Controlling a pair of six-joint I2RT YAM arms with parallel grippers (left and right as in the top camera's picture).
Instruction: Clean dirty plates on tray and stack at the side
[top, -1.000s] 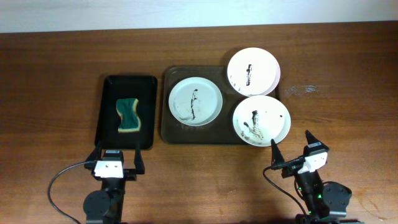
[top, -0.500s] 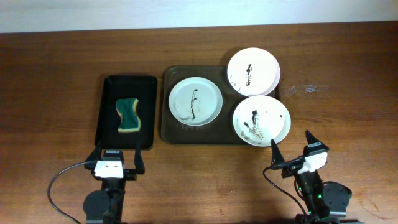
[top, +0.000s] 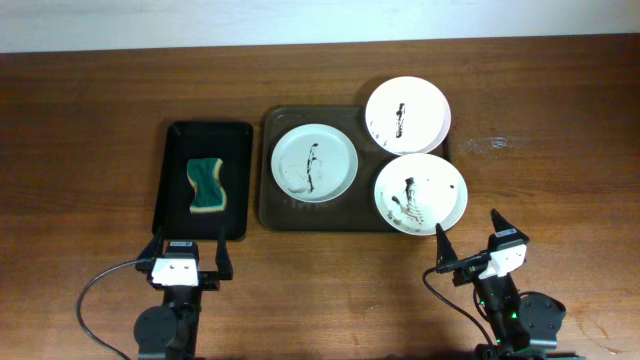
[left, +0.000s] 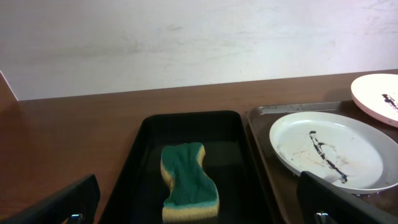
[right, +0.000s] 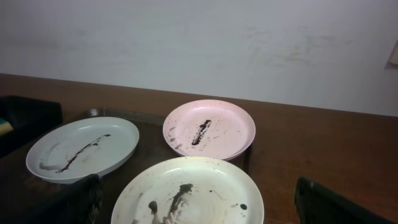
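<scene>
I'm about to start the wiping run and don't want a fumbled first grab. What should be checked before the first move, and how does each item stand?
1. Left gripper open and empty: ok.
2. Right gripper open and empty: ok.
3. Sponge lying free in the black tray, straight ahead of the left gripper: ok.
4. Plates wholly inside the brown tray: not ok. The far plate and the near right plate overhang its rim; the left plate does not.
5. Sponge damp enough to wipe: cannot tell.
6. Bare tabletop right of the tray for stacking: ok.
</scene>
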